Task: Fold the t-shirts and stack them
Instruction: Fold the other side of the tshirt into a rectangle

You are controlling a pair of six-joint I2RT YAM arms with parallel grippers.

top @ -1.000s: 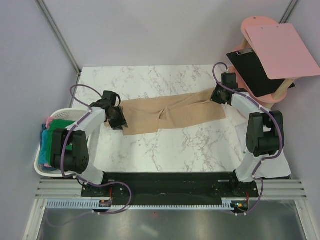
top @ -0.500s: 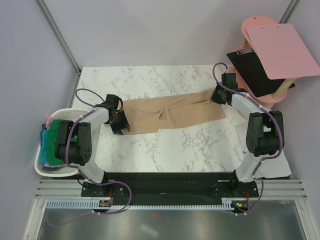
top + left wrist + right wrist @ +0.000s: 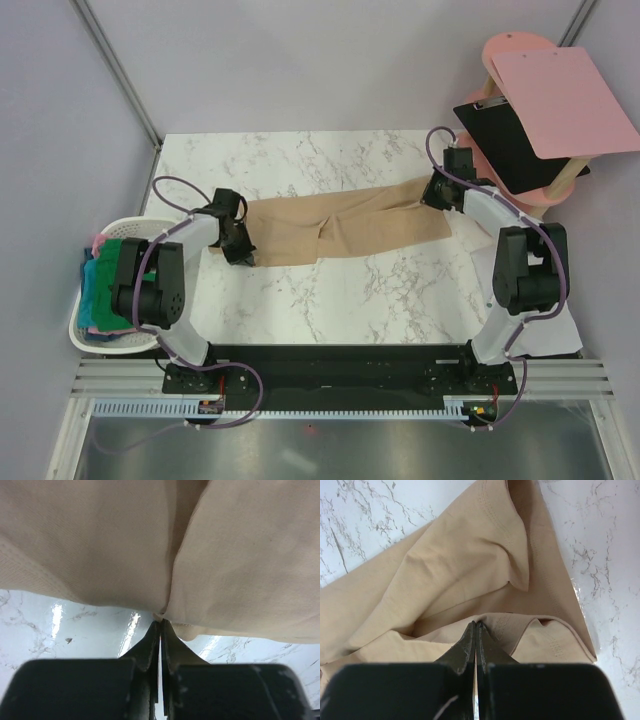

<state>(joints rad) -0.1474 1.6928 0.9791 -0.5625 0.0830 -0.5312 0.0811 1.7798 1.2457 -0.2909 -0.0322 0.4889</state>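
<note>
Tan t-shirt [image 3: 345, 225] on marble table [image 3: 350, 290], lilac walls [image 3: 300, 60]; left claw [image 3: 161, 625], right claw [image 3: 476, 626] closed on it.

Tan t-shirt [image 3: 340, 228] on a white, grey-veined marble table [image 3: 350, 295].
White basket [image 3: 128, 225]; green, teal and pink shirts [image 3: 118, 252].

Long tan cloth t-shirt [image 3: 340, 228]: across the white marbled counter [image 3: 340, 295], left hand [image 3: 243, 254] at its left end, right hand [image 3: 436, 194] at its far right end. White slatted basket [image 3: 140, 226]: beside the counter's left edge, green, teal and pink cloth t-shirts [image 3: 100, 285] piled in it.
</note>
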